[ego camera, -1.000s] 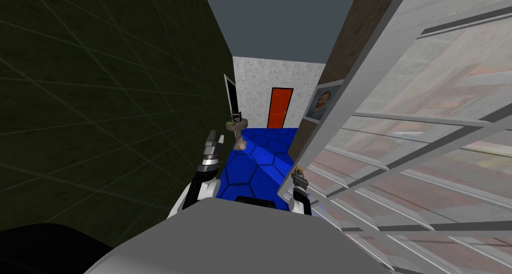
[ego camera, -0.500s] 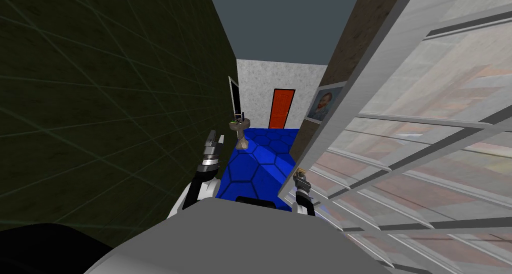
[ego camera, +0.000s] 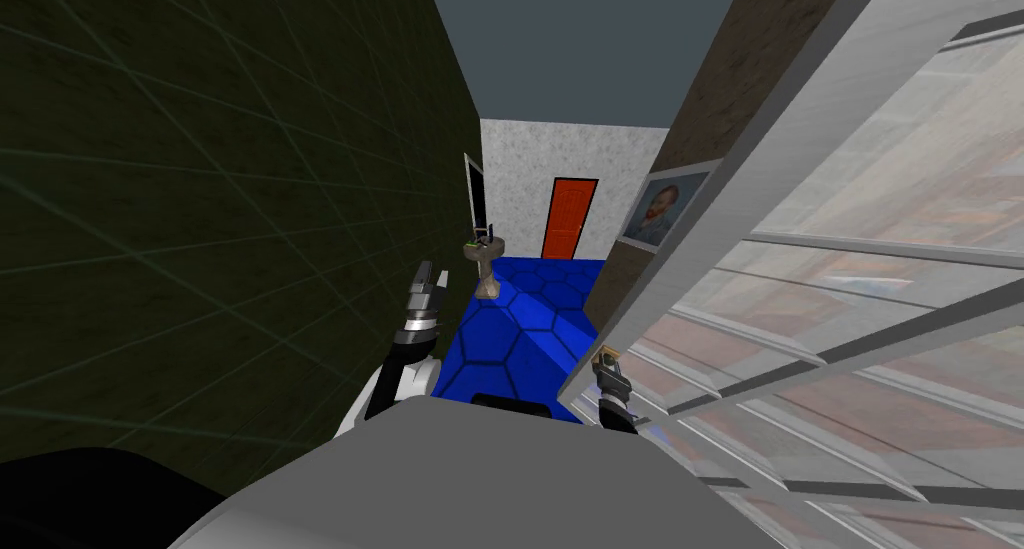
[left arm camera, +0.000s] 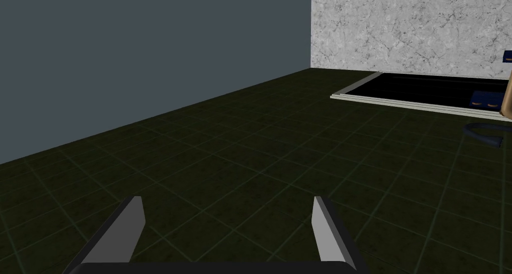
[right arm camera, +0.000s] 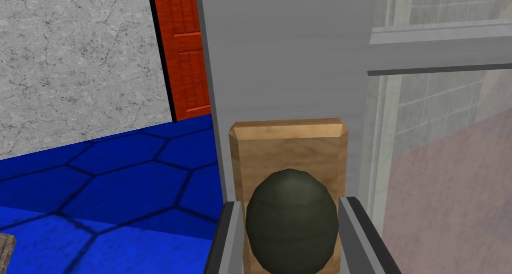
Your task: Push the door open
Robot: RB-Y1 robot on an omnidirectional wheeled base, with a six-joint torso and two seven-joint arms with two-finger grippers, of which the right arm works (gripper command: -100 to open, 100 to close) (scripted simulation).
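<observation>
right fingers [right arm camera: 226, 241] grasp dark round knob [right arm camera: 291, 233] on grey-framed glass door [right arm camera: 285, 61], mid-push; next, swing wider. left fingers [left arm camera: 125, 226] released.

The dark olive round knob [right arm camera: 291, 221] looks matt, its tan rectangular backplate [right arm camera: 290, 141] wood-grained; the grey-framed door [right arm camera: 280, 61] has glass panes.

The left forearm [ego camera: 408, 373] has white shell panels and dark and grey ringed wrist segments, the right wrist [ego camera: 612, 405] is dark, and the left gripper [left arm camera: 227, 206] and right gripper [right arm camera: 291, 203] each have a dark box body with two thin, flat, light grey blade fingers [left arm camera: 327, 233] with slanted tips.
</observation>
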